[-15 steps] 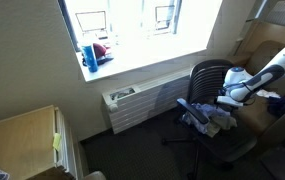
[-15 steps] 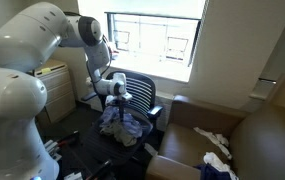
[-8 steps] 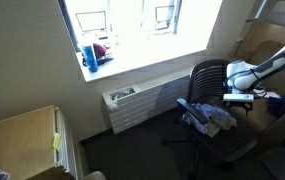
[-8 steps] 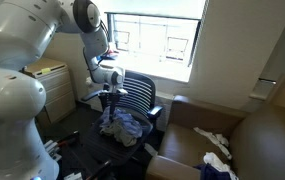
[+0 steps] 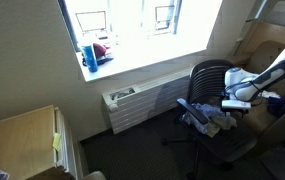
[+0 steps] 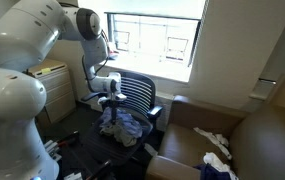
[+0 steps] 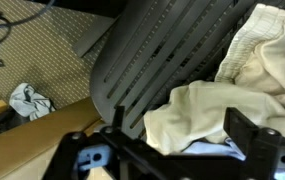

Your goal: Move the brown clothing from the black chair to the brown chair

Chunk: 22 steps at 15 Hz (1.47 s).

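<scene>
A heap of clothes (image 5: 210, 118) lies on the seat of the black mesh office chair (image 5: 212, 72); both also show in an exterior view, the heap (image 6: 123, 126) and the chair (image 6: 141, 93). In the wrist view a pale tan garment (image 7: 217, 100) lies on top of a light blue one (image 7: 210, 148), against the chair back (image 7: 152, 50). My gripper (image 7: 182, 130) is open and empty just above the tan garment. It shows in both exterior views (image 5: 232, 98) (image 6: 110, 101). The brown armchair (image 6: 267, 130) stands beside the black chair.
White cloths (image 6: 214, 160) lie on the brown armchair's seat. A radiator (image 5: 142, 100) runs under the window behind the black chair. A wooden cabinet (image 5: 22, 135) stands further off. In the wrist view a crumpled rag (image 7: 29, 100) lies on the floor.
The wrist lifted slightly and came back down over the heap, farther from the chair back. The gripper stays open and empty. The clothes have not moved.
</scene>
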Available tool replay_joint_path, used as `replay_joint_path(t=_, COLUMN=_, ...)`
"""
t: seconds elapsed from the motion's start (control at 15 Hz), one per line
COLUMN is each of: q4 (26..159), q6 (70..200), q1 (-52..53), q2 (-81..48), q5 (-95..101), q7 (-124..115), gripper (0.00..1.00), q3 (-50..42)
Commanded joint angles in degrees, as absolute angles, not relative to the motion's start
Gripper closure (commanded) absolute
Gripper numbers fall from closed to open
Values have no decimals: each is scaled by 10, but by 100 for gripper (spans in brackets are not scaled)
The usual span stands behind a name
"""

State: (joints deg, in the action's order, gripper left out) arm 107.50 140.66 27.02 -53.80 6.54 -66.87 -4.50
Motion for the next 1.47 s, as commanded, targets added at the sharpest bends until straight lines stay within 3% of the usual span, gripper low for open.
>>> replay_joint_path(t=0.0, q4=1032, q6=1566, q1=287, q2=-656, q5=87, q7=-685, gripper=0, q3=-61)
replay_joint_path(t=0.07, q4=1024, q6=1619, q1=297, q2=-686, q5=77, q7=-697, gripper=0, q3=-70)
replay_joint_path(t=0.13, q4=1058, q6=1558, q1=289, q2=-631, q5=63, q7=-672, gripper=0, q3=-59)
replay_joint_path(t=0.47, q4=1026, q6=1611, q1=334, q2=-700, q5=53, q7=-687, gripper=1, q3=-101)
replay_joint_path(t=0.53, q4=1022, q6=1611, q1=351, q2=-707, q5=52, q7=-696, gripper=26, q3=-116)
replay_joint_path(t=0.67, q4=1020, q6=1611, q1=365, q2=-709, q5=51, q7=-695, gripper=28, q3=-129)
replay_joint_path(t=1.27, q4=1003, q6=1608, q1=387, q2=-728, q5=33, q7=-692, gripper=91, q3=-140)
replay_joint_path(t=1.4, q4=995, q6=1604, q1=389, q2=-732, q5=29, q7=-695, gripper=100, q3=-142)
